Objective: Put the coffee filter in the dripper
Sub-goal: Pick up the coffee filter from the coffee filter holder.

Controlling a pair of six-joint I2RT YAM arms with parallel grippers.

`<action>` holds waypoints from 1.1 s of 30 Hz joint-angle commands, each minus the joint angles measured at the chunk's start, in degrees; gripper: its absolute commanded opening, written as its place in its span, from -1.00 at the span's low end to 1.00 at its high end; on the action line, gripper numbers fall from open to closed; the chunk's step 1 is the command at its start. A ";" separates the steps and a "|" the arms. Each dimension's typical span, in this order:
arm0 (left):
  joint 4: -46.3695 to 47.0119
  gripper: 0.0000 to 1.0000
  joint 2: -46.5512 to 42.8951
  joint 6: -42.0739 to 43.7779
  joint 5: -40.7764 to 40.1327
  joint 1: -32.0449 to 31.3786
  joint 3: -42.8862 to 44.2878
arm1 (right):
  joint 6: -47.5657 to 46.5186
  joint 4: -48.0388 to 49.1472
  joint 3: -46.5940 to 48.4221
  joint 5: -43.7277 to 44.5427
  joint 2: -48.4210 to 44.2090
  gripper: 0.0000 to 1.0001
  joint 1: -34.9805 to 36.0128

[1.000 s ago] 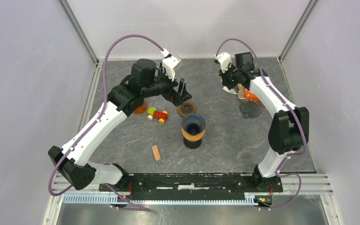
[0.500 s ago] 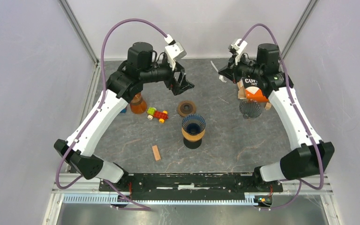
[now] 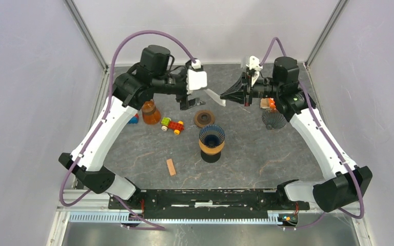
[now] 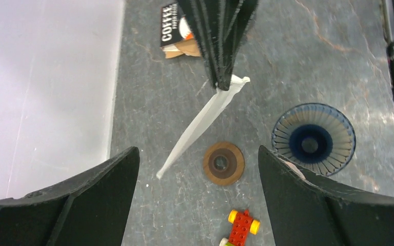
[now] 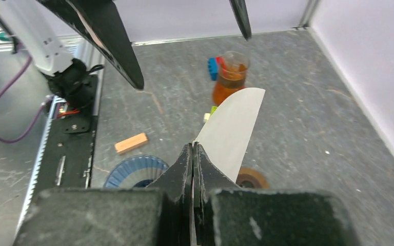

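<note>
A flat white coffee filter (image 5: 236, 125) sticks out from my right gripper (image 5: 192, 147), which is shut on its pointed end. In the top view the filter (image 3: 214, 96) hangs in the air between both grippers, above the wooden ring (image 3: 204, 119). The blue ribbed dripper (image 3: 211, 136) stands on its tan base mid-table, below and nearer than the filter. My left gripper (image 4: 197, 154) is open and holds nothing; the filter (image 4: 200, 123) hangs ahead of it, apart from its jaws. The dripper (image 4: 313, 138) shows to that view's right.
A coffee filter pack (image 3: 267, 102) and a dark ribbed glass dripper (image 3: 274, 119) sit at the right. An orange beaker (image 3: 150, 114), a toy brick car (image 3: 172, 125) and a wooden block (image 3: 171, 167) lie on the left half.
My right gripper has carried the filter left, away from the pack, toward the table's middle. The left gripper has swung right and now faces it, still open.
</note>
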 commanded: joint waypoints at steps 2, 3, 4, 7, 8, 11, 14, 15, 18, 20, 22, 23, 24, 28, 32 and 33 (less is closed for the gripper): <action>-8.70 0.79 2.08 14.29 -0.99 -3.35 2.15 | 3.00 5.17 -1.66 -7.25 -1.29 -1.00 1.19; -8.91 0.77 2.39 14.43 -1.09 -3.70 2.21 | 3.92 6.15 -1.92 -8.03 -1.34 -1.00 1.29; -8.94 0.73 2.74 14.52 -1.26 -4.09 2.19 | 4.71 7.01 -2.27 -8.50 -1.38 -1.00 1.33; -9.73 0.59 3.91 15.50 -2.41 -5.23 2.31 | 6.23 8.90 -2.99 -9.42 -1.54 -1.00 1.63; -9.73 0.51 4.24 15.64 -2.44 -5.45 2.34 | 6.39 8.98 -3.08 -9.66 -1.58 -0.99 1.67; -9.73 0.27 5.69 15.21 -2.62 -5.63 3.68 | 6.52 9.17 -3.28 -9.97 -1.93 -1.00 1.81; -9.78 0.11 6.78 14.59 -2.83 -5.69 4.65 | 6.88 9.64 -3.86 -10.37 -2.44 -1.00 1.83; -9.74 0.06 6.92 14.46 -2.79 -5.71 4.67 | 7.25 10.06 -4.25 -10.26 -2.52 -1.00 1.82; -9.73 -0.17 7.16 13.89 -2.35 -5.89 4.68 | 8.56 11.52 -5.00 -10.22 -2.94 -1.00 1.81; -9.73 -0.51 7.24 13.39 -2.35 -5.98 4.61 | 9.49 12.45 -5.14 -9.77 -3.01 -1.00 1.84; -9.68 -0.90 7.17 12.10 -3.28 -5.93 4.69 | 9.86 12.46 -4.89 -8.66 -3.02 -0.97 1.80; -8.63 -0.96 7.05 9.88 -4.94 -5.97 4.76 | 9.69 11.75 -4.48 -7.91 -3.00 -0.76 1.66; -7.40 -0.95 6.82 7.46 -6.76 -5.98 4.68 | 8.81 10.44 -3.82 -6.57 -3.04 -0.44 1.40; -3.06 -0.96 4.76 -4.14 -15.32 -5.89 4.08 | 3.66 3.98 -0.20 -0.04 -4.15 0.72 -0.55; 2.58 -0.96 -0.27 -14.31 -15.65 -5.71 -1.77 | -3.23 -0.27 0.24 3.88 -5.82 0.88 -1.04; 5.12 -0.96 -2.38 -16.42 -13.71 -5.71 -4.93 | -4.35 -0.71 -0.24 5.16 -6.13 0.90 -1.06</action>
